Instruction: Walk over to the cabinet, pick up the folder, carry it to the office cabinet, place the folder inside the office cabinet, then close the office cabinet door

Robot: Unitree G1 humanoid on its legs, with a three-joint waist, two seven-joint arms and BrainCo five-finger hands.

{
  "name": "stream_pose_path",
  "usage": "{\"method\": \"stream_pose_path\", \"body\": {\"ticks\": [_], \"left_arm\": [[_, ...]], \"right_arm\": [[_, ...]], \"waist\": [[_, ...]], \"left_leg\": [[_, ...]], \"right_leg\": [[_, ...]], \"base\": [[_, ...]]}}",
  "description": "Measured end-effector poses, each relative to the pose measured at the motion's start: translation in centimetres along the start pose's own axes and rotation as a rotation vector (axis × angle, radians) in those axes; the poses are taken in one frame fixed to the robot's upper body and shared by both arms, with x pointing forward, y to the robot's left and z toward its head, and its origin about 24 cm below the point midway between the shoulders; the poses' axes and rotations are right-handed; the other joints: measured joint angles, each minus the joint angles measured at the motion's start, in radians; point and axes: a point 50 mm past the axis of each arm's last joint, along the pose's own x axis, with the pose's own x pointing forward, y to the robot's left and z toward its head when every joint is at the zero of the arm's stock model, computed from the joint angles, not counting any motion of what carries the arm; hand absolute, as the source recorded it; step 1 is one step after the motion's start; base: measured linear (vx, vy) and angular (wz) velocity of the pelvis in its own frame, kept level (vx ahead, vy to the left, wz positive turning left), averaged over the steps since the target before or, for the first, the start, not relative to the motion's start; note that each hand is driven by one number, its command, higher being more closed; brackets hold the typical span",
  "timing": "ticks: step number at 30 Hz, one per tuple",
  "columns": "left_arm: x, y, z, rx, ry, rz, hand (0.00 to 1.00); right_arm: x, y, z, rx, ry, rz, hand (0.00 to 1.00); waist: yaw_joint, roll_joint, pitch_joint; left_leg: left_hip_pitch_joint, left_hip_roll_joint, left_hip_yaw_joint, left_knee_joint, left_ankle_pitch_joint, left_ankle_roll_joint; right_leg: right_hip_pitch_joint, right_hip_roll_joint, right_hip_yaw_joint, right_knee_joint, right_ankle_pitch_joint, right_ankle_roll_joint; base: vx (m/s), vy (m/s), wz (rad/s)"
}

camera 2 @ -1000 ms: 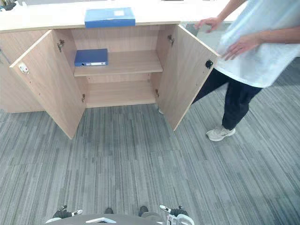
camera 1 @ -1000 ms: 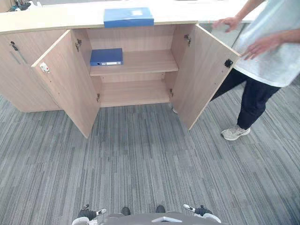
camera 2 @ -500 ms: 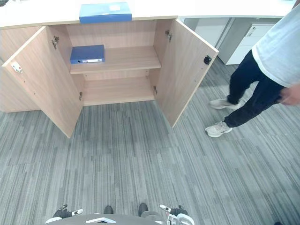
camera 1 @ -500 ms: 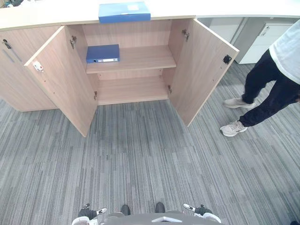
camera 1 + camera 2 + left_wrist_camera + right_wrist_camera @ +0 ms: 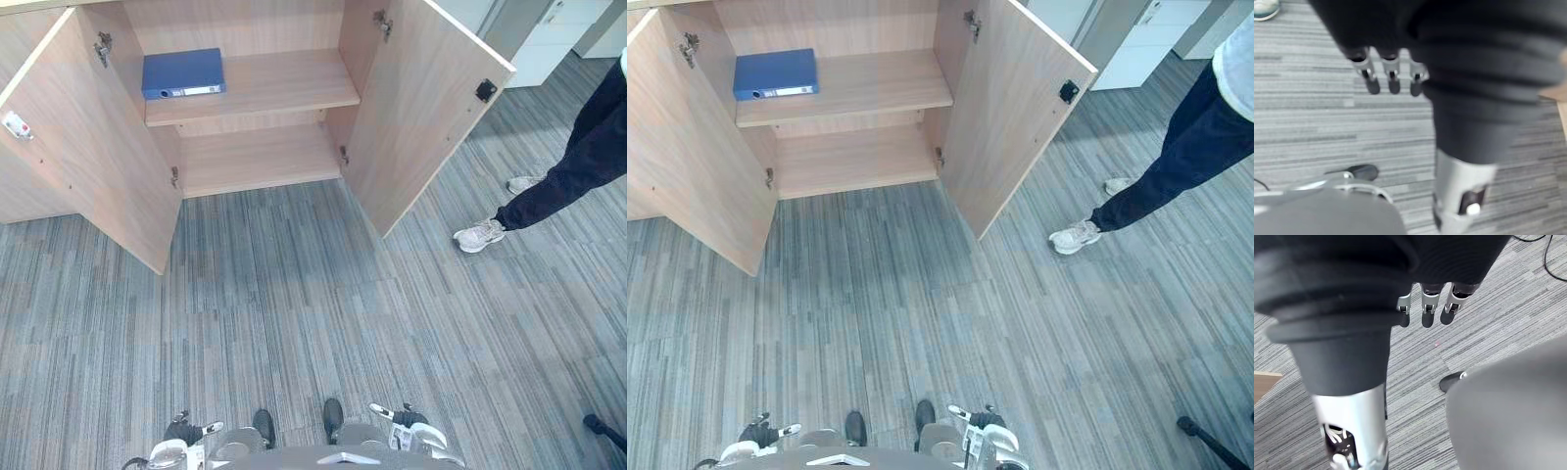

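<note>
Ahead, the blue folder [image 5: 182,73] lies flat at the left of the upper shelf [image 5: 284,88] in the cabinet [image 5: 255,24], both doors [image 5: 421,108] open. The left hand [image 5: 1392,73] and the right hand [image 5: 1428,308] hang above the carpet [image 5: 294,294], fingers loose, holding nothing.

No writing can be read here. The blue folder [image 5: 182,72] lying on the upper shelf [image 5: 284,83] has a white spine label [image 5: 196,91], but its print is too small to make out. A white tag [image 5: 14,124] with a red mark sits on the inner face of the left cabinet door [image 5: 88,147]; its characters cannot be told.
</note>
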Motion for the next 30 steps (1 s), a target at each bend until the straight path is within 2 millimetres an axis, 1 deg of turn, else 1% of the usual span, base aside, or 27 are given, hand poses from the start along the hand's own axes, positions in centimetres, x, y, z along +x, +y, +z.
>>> {"method": "stream_pose_path", "body": {"ticks": [1,2,3,4,5,6,7,8,10,11,12,13,14,15,16,17,18,20,22,23,24,25,26,27,28,29,30], "left_arm": [[0.0,-0.2,0.2,-0.001,-0.005,-0.005,0.00],[0.0,-0.4,0.3,0.001,-0.007,-0.009,0.00],[0.1,-0.6,0.6,0.003,-0.013,-0.015,0.00],[0.2,-0.6,0.9,0.003,-0.020,-0.012,0.00],[0.2,-0.6,1.0,0.002,-0.025,-0.014,0.00],[0.3,-0.9,1.5,0.000,-0.036,-0.020,0.00],[0.3,-1.2,1.6,-0.003,-0.038,-0.027,0.00],[0.3,-1.3,1.8,-0.003,-0.041,-0.028,0.00],[0.3,-1.3,1.8,-0.001,-0.041,-0.029,0.00],[0.2,-1.3,1.3,-0.003,-0.029,-0.029,0.00],[0.1,-1.9,0.9,-0.024,-0.017,-0.041,0.00],[0.1,-2.1,1.0,-0.033,-0.020,-0.045,0.00],[0.0,-2.6,1.3,-0.054,-0.034,-0.054,0.00],[0.0,-2.9,1.5,-0.095,-0.040,-0.054,0.00],[0.0,-3.0,1.6,-0.120,-0.046,-0.051,0.00],[-0.1,-3.0,1.8,-0.141,-0.056,-0.047,0.00],[-0.1,-3.1,2.3,-0.149,-0.071,-0.049,0.00],[-0.1,-3.1,3.0,-0.156,-0.105,-0.051,0.00],[-0.1,-3.1,3.9,-0.178,-0.143,-0.046,0.00],[-0.1,-3.2,4.1,-0.182,-0.148,-0.048,0.00],[-0.1,-3.3,4.5,-0.186,-0.157,-0.050,0.00],[-0.1,-3.3,4.7,-0.185,-0.166,-0.052,0.00],[-0.1,-3.4,4.7,-0.181,-0.165,-0.053,0.00],[-0.1,-3.6,4.6,-0.170,-0.162,-0.060,0.00],[-0.1,-3.7,4.2,-0.156,-0.150,-0.066,0.00],[-0.1,-3.6,4.1,-0.151,-0.145,-0.065,0.00],[0.0,-3.4,4.0,-0.139,-0.139,-0.062,0.00]], "right_arm": [[0.0,0.2,0.5,0.003,-0.017,0.005,0.00],[0.1,0.2,0.8,0.005,-0.031,0.006,0.00],[0.1,0.3,1.2,0.000,-0.045,0.010,0.00],[0.1,0.5,1.2,0.002,-0.050,0.014,0.00],[0.1,0.5,1.3,0.002,-0.053,0.015,0.00],[0.2,0.6,1.7,0.006,-0.064,0.018,0.00],[0.2,0.6,2.3,0.010,-0.081,0.019,0.00],[0.2,0.6,2.5,0.012,-0.092,0.019,0.00],[0.2,0.5,2.6,0.015,-0.102,0.016,0.00],[0.1,0.2,2.0,0.017,-0.087,0.008,0.00],[0.1,-0.2,2.1,0.024,-0.088,-0.003,0.00],[0.1,-0.3,2.1,0.023,-0.091,-0.005,0.00],[0.1,-0.3,2.2,0.029,-0.094,-0.005,0.00],[0.1,-0.1,2.6,0.028,-0.112,0.002,0.00],[0.0,0.1,2.6,0.028,-0.115,0.008,0.00],[-0.1,0.4,2.4,0.031,-0.109,0.015,0.00],[-0.1,0.3,2.2,0.031,-0.109,0.017,0.00],[-0.3,0.7,2.0,0.040,-0.109,0.025,0.00],[-0.4,1.2,2.1,0.056,-0.116,0.037,0.00],[-0.4,1.2,2.1,0.058,-0.113,0.038,0.00],[-0.4,1.6,2.1,0.063,-0.110,0.044,0.00],[-0.4,1.5,2.0,0.068,-0.108,0.040,0.00],[-0.4,1.4,1.9,0.071,-0.104,0.033,0.00],[-0.4,0.8,1.3,0.073,-0.088,0.008,0.00],[-0.4,0.6,0.7,0.066,-0.061,-0.004,0.00],[-0.3,0.6,0.5,0.064,-0.052,-0.005,0.00],[-0.3,0.9,0.2,0.062,-0.039,0.003,0.00]], "waist": [[-0.003,0.007,0.016],[-0.009,0.011,0.023],[-0.014,0.019,0.034],[-0.012,0.009,0.035],[-0.012,0.009,0.035],[-0.020,0.013,0.039],[-0.031,0.026,0.046],[-0.037,0.031,0.049],[-0.051,0.027,0.048],[-0.054,0.010,0.040],[-0.055,0.027,0.038],[-0.051,0.036,0.038],[-0.050,0.042,0.042],[-0.050,0.056,0.049],[-0.047,0.063,0.055],[-0.037,0.068,0.059],[-0.027,0.065,0.061],[-0.008,0.044,0.067],[0.006,0.038,0.065],[0.011,0.038,0.065],[0.022,0.038,0.066],[0.028,0.026,0.071],[0.028,0.023,0.069],[0.028,0.029,0.060],[0.033,0.028,0.051],[0.035,0.026,0.042],[0.025,0.004,0.022]], "left_leg": [[0.026,0.000,-0.007,-0.004,-0.005,0.009],[0.040,0.001,-0.019,-0.004,-0.018,0.027],[0.063,-0.002,-0.037,-0.006,-0.042,0.047],[0.086,-0.003,-0.055,-0.010,-0.054,0.048],[0.097,-0.001,-0.063,-0.019,-0.056,0.046],[0.121,0.009,-0.080,-0.042,-0.058,0.043],[0.143,0.030,-0.099,-0.057,-0.064,0.032],[0.156,0.040,-0.109,-0.065,-0.068,0.026],[0.193,0.051,-0.133,-0.078,-0.086,-0.006],[0.224,0.043,-0.148,-0.074,-0.105,-0.040],[0.238,0.068,-0.152,-0.041,-0.120,-0.069],[0.219,0.077,-0.147,0.003,-0.114,-0.082],[0.154,0.092,-0.124,0.146,-0.104,-0.101],[0.057,0.128,-0.094,0.382,-0.080,-0.105],[0.010,0.159,-0.080,0.514,-0.052,-0.103],[-0.036,0.198,-0.061,0.658,-0.057,-0.100],[-0.083,0.240,-0.032,0.794,-0.064,-0.103],[-0.150,0.272,0.014,0.871,-0.093,-0.094],[-0.273,0.290,0.059,0.818,-0.118,-0.076],[-0.292,0.289,0.069,0.777,-0.120,-0.075],[-0.326,0.275,0.085,0.671,-0.121,-0.077],[-0.339,0.238,0.083,0.540,-0.110,-0.084],[-0.343,0.217,0.079,0.463,-0.092,-0.091],[-0.337,0.180,0.052,0.304,-0.024,-0.085],[-0.329,0.152,0.022,0.250,0.107,-0.065],[-0.326,0.138,0.018,0.251,0.139,-0.033],[-0.324,0.116,0.038,0.263,0.098,-0.017]], "right_leg": [[-0.047,-0.008,-0.028,0.146,0.000,-0.001],[-0.076,-0.015,-0.048,0.227,-0.001,-0.008],[-0.114,-0.021,-0.078,0.304,-0.057,-0.023],[-0.142,-0.030,-0.111,0.322,-0.111,-0.030],[-0.158,-0.029,-0.131,0.319,-0.124,-0.035],[-0.192,-0.015,-0.159,0.293,-0.134,-0.043],[-0.220,0.006,-0.187,0.246,-0.123,-0.055],[-0.231,0.015,-0.202,0.222,-0.114,-0.067],[-0.250,0.036,-0.209,0.141,-0.057,-0.094],[-0.239,0.031,-0.209,0.089,0.019,-0.130],[-0.223,0.036,-0.219,0.117,0.049,-0.146],[-0.213,0.040,-0.228,0.110,0.035,-0.157],[-0.178,0.047,-0.235,0.081,0.017,-0.159],[-0.127,0.062,-0.234,0.039,0.006,-0.168],[-0.093,0.075,-0.232,0.018,0.001,-0.174],[-0.041,0.094,-0.227,-0.003,-0.010,-0.186],[0.024,0.108,-0.216,-0.019,-0.025,-0.198],[0.107,0.108,-0.186,-0.046,-0.047,-0.199],[0.174,0.108,-0.146,-0.105,-0.062,-0.186],[0.185,0.105,-0.140,-0.115,-0.062,-0.186],[0.214,0.093,-0.119,-0.136,-0.064,-0.181],[0.249,0.068,-0.107,-0.157,-0.073,-0.166],[0.266,0.055,-0.098,-0.167,-0.079,-0.156],[0.293,0.038,-0.087,-0.186,-0.092,-0.133],[0.315,0.022,-0.064,-0.202,-0.114,-0.096],[0.319,0.011,-0.052,-0.204,-0.120,-0.086],[0.315,-0.020,-0.036,-0.193,-0.121,-0.079]], "base": [[0.12,0.098,0.13],[0.18,0.111,0.22],[0.23,0.072,0.33],[0.20,0.049,0.36],[0.26,-0.010,0.40],[0.22,-0.034,0.43],[0.36,-0.070,0.48],[0.35,-0.098,0.55],[0.37,-0.107,0.59],[0.52,-0.176,0.61],[0.52,-0.175,0.53],[0.59,-0.242,0.32],[0.46,-0.209,0.20],[0.48,-0.214,0.11],[0.48,-0.180,-0.08],[0.46,-0.162,-0.24],[0.52,-0.169,-0.30],[0.39,-0.099,-0.34],[0.34,-0.021,-0.50],[0.32,0.058,-0.54],[0.34,0.116,-0.51],[0.35,0.137,-0.45],[0.37,0.171,-0.39],[0.47,0.274,-0.44],[0.40,0.241,-0.51],[0.53,0.352,-0.44],[0.46,0.276,-0.34]]}}
